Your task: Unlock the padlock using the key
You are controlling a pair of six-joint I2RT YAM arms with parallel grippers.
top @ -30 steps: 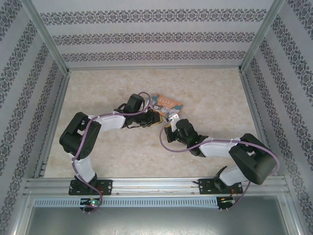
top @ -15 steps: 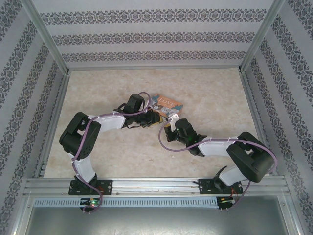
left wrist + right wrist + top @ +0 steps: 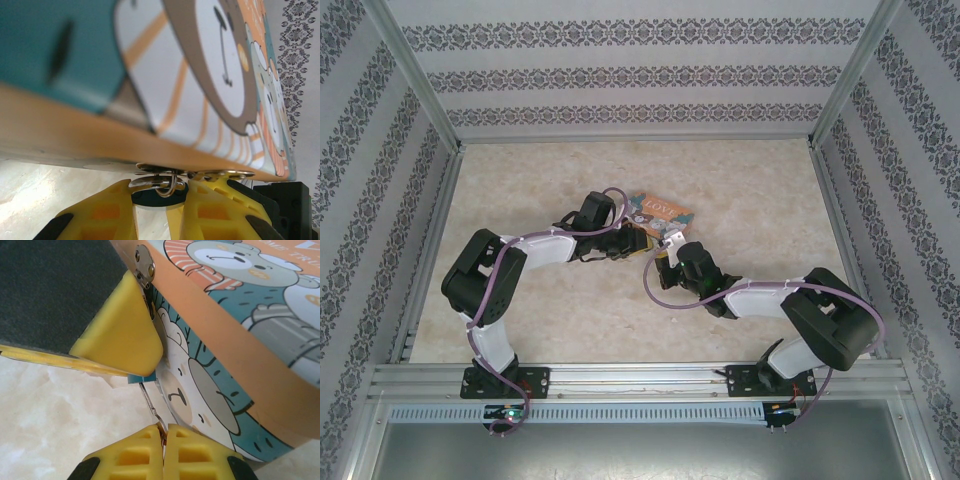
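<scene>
Hanging from the silvery metal hasp (image 3: 150,169) on the front wall of the orange cartoon-bear tin (image 3: 200,75), the tiny teal-blue padlock (image 3: 150,197) sits just under the tin's lower edge, with its thin silvery shackle (image 3: 171,186) threaded through the hasp. The left gripper (image 3: 159,204) is clenched on the padlock's body, one yellow finger on either side. The right gripper (image 3: 163,434) is pinched tight on the small, thin silvery key (image 3: 150,405). The key's blade slants up toward the sliver of teal body beside the tin's painted bear, but I cannot tell whether the tip has entered the keyhole. The padlock looks light, rigid and smooth, and it is probably free to swing on its shackle. It seems best held across the flat faces of its body, leaving the keyhole end clear. The key looks flimsy enough to bend or slip, so it calls for a firm grip at its broad end and a gentle, straight twist. The tin looks light too and might slide if pushed hard.
</scene>
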